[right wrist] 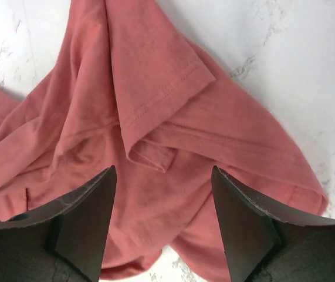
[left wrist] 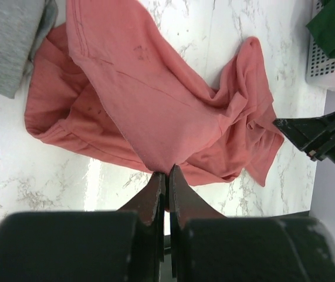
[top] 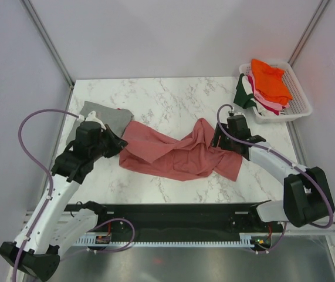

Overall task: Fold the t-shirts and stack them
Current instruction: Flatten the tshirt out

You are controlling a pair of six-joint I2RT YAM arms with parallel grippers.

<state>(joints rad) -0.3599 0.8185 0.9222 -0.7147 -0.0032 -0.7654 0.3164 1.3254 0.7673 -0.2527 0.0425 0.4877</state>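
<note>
A dusty salmon-pink t-shirt (top: 176, 154) lies crumpled across the middle of the marble table. My left gripper (top: 120, 144) is shut on its left end; in the left wrist view the cloth (left wrist: 149, 111) runs pinched into my closed fingertips (left wrist: 167, 171). My right gripper (top: 219, 139) is open and hovers over the shirt's right end; the right wrist view shows a sleeve hem (right wrist: 155, 111) between my spread fingers (right wrist: 91, 202). A folded grey t-shirt (top: 105, 115) lies at the back left, also in the left wrist view (left wrist: 9, 41).
A white slatted basket (top: 296, 103) at the back right holds orange (top: 271, 79), pink and white tees, with a dark green one (top: 244, 94) hanging over its left rim. Grey walls enclose the table. A black rail runs along the near edge.
</note>
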